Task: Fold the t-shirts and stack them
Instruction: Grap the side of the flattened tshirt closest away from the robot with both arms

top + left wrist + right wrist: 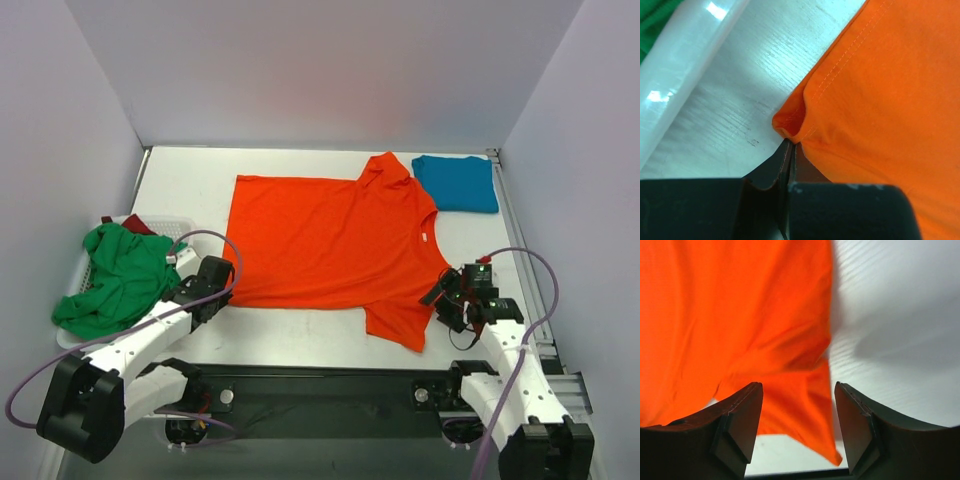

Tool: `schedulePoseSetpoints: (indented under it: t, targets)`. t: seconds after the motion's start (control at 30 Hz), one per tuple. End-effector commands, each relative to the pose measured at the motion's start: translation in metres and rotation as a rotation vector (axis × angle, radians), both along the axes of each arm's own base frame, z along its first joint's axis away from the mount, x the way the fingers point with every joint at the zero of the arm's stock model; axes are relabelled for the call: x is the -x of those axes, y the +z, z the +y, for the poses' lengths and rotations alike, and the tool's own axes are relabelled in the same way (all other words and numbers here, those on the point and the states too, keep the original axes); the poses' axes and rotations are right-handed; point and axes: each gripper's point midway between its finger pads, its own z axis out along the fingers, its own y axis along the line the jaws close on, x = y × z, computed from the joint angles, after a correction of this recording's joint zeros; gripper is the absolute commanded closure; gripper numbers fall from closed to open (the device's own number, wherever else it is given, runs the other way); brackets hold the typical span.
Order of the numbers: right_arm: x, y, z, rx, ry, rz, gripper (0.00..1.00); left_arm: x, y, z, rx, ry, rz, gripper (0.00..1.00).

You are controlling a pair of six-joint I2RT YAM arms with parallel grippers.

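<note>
White table (190, 190) is holding the orange-red t-shirt (330, 240) lying flat at centre, teal blue t-shirt (457, 183) folded far right, green t-shirt (120, 275) in the basket (160, 220) at left. Left gripper (790, 147) is pinching the orange-red shirt's near-left hem corner; right gripper (799, 390) is sitting spread at the near-right sleeve.
</note>
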Motion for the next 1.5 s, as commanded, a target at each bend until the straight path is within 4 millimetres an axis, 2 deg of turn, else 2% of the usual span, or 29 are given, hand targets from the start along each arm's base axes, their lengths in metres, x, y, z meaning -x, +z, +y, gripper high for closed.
schedulePoseSetpoints:
  t: [0.0,0.1,0.13,0.2,0.47,0.5,0.6,0.63,0.7,0.87,0.93,1.07,1.1,1.2,1.23,1.3,1.33,1.4,1.47]
  targets:
    - [0.029,-0.004,0.017,-0.003,0.021,0.082,0.4,-0.008,0.007,-0.004,0.005,0.0,-0.035,1.0]
    - [0.048,-0.013,0.012,0.049,-0.037,0.124,0.41,-0.008,0.006,-0.005,0.004,-0.003,-0.034,1.0]
    - [0.051,-0.016,0.01,0.062,-0.052,0.126,0.44,-0.008,0.007,-0.005,0.002,-0.005,-0.034,1.0]
    - [0.058,-0.019,0.014,0.04,-0.062,0.115,0.46,-0.009,0.008,-0.006,0.001,-0.007,-0.037,1.0]
    - [0.073,-0.023,0.016,0.024,-0.08,0.127,0.48,-0.012,0.011,-0.006,-0.003,-0.008,-0.047,1.0]
    - [0.072,-0.025,0.019,0.017,-0.077,0.134,0.56,-0.012,0.012,-0.007,0.0,-0.009,-0.05,1.0]
    - [0.073,-0.031,0.025,0.001,-0.063,0.143,0.62,-0.012,0.011,-0.007,-0.002,-0.01,-0.046,1.0]
    - [0.073,-0.033,0.026,-0.002,-0.063,0.147,0.71,-0.012,0.011,-0.006,-0.004,-0.009,-0.047,1.0]
    - [0.074,-0.037,0.029,-0.006,-0.054,0.154,0.79,-0.013,0.012,-0.007,-0.004,-0.01,-0.048,1.0]
    - [0.07,-0.037,0.036,-0.026,-0.03,0.145,0.9,-0.015,0.012,-0.008,-0.006,-0.013,-0.049,1.0]
    - [0.066,-0.032,0.038,-0.03,-0.022,0.131,1.0,-0.017,0.012,-0.008,-0.008,-0.015,-0.05,1.0]
    - [0.052,-0.013,0.038,-0.02,-0.008,0.072,1.0,-0.023,0.016,-0.01,-0.013,-0.019,-0.055,1.0]
    - [0.044,0.0,0.04,-0.018,0.007,0.033,1.0,-0.025,0.017,-0.011,-0.014,-0.022,-0.057,1.0]
    - [0.032,0.02,0.039,0.0,0.02,-0.007,1.0,-0.034,0.026,-0.014,-0.018,-0.03,-0.07,1.0]
    - [0.023,0.036,0.042,-0.004,0.03,-0.043,1.0,-0.036,0.026,-0.015,-0.019,-0.033,-0.068,1.0]
    - [0.014,0.045,0.037,0.037,0.023,-0.056,1.0,-0.043,0.034,-0.018,-0.019,-0.034,-0.083,1.0]
    - [0.006,0.058,0.038,0.044,0.032,-0.083,1.0,-0.046,0.034,-0.018,-0.023,-0.033,-0.079,1.0]
    - [-0.004,0.065,0.037,0.074,0.036,-0.075,1.0,-0.056,0.042,-0.022,-0.019,-0.033,-0.097,1.0]
    - [-0.018,0.077,0.037,0.102,0.043,-0.08,1.0,-0.063,0.042,-0.025,-0.024,-0.033,-0.09,1.0]
